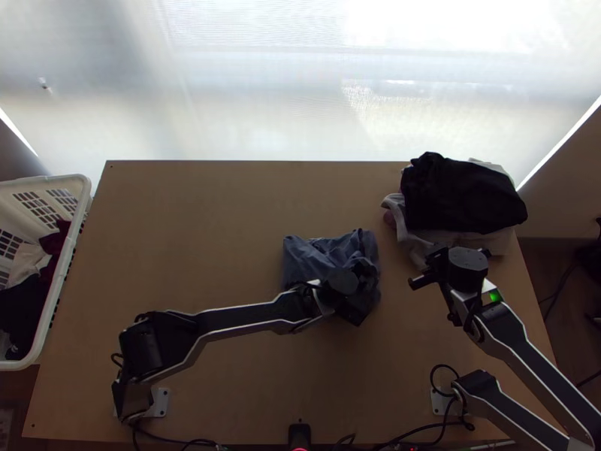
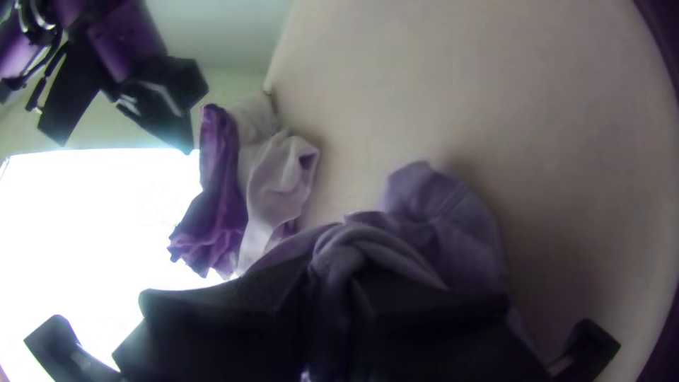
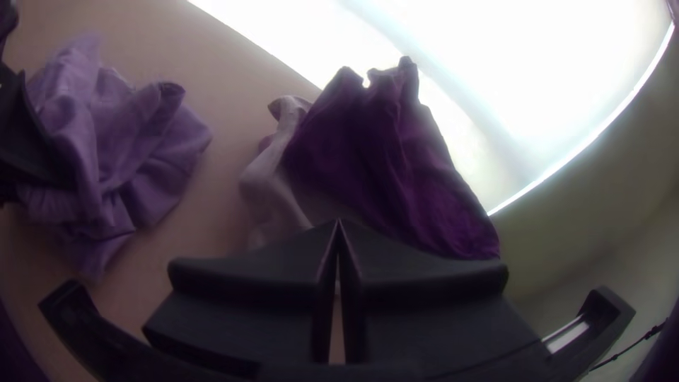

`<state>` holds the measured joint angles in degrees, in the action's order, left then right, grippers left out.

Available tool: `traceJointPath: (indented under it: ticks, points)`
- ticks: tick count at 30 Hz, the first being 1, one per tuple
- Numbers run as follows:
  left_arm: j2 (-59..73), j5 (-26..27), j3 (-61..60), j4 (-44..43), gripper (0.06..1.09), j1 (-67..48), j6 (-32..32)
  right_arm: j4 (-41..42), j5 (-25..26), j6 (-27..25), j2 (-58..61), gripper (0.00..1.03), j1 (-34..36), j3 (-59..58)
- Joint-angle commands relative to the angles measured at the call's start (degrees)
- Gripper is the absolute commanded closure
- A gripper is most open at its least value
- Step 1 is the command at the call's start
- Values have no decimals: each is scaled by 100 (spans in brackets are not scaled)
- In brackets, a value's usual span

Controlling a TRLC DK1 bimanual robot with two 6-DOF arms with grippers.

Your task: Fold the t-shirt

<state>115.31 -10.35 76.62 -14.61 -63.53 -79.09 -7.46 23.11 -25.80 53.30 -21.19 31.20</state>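
Note:
The blue-grey t-shirt (image 1: 312, 255) lies bunched near the middle of the table. My left gripper (image 1: 360, 289) is over its right part, hiding some of it. In the left wrist view, a twisted ridge of the t-shirt (image 2: 453, 219) is pinched between the fingers of my left gripper (image 2: 332, 279). To the right of the shirt and apart from it is my right gripper (image 1: 422, 280). The right wrist view shows my right gripper (image 3: 338, 230) with its fingertips together and no cloth between them, and the crumpled t-shirt (image 3: 145, 152) off to the side.
A pile of clothes, with a black garment (image 1: 458, 195) over whitish cloth (image 1: 481, 239), occupies the table's far right corner, just beyond my right gripper. At the left edge stands a white basket (image 1: 56, 183) with clothes in it. Bare tabletop (image 1: 188, 240) extends left of the shirt.

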Motion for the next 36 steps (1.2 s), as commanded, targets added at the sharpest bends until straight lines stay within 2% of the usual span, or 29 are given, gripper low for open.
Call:
traceJointPath:
  ticks: [1, 2, 6, 9, 11, 13, 14, 15, 17, 19, 21, 25, 31, 33, 36]
  points:
    - [625, -196, 134, -367, 23, -178, 52, -62, 0, 49, -100, 100, 177, 18]
    - [721, -292, 204, -385, 10, -178, 60, -89, 0, 49, -135, 100, 177, 18]
    - [880, -310, 354, -393, 10, -178, 245, -185, 0, 58, -223, 100, 177, 18]
    - [792, -292, 591, -86, 10, -195, 1010, -203, 0, 58, -250, 100, 185, -18]
    - [669, -231, 1066, 749, 10, -221, 1792, -203, -9, 67, -250, 100, 185, -18]
    - [695, -108, 2076, 2173, 10, -195, 2961, -203, -9, 93, -250, 100, 185, -18]
    - [800, 112, 2692, 2990, 10, -125, 3532, -203, -9, 110, -250, 100, 185, -18]
    - [906, 288, 3157, 3562, 10, -63, 3884, -203, -9, 119, -250, 100, 177, -26]
    - [906, 305, 3272, 3746, 10, -19, 3796, -203, -9, 146, -232, 100, 177, -35]
    - [783, 288, 2999, 3729, 10, -19, 3286, -203, -9, 163, -250, 100, 159, -35]
    - [546, 305, 2779, 3861, 10, 33, 3119, -212, -9, 163, -267, 100, 159, -18]
    - [-78, 552, 2331, 4687, 10, 156, 3031, -335, 0, 146, -399, 100, 185, 26]
    - [-905, 569, 2217, 5153, 10, 737, 3541, -546, -17, 234, -584, 100, 194, 0]
    - [-1028, 569, 2252, 5557, 11, 991, 3725, -598, -123, 339, -566, 100, 133, 53]
    - [-1098, 578, 2243, 5988, 11, 1378, 4279, -713, -228, 506, -329, 100, -87, 246]
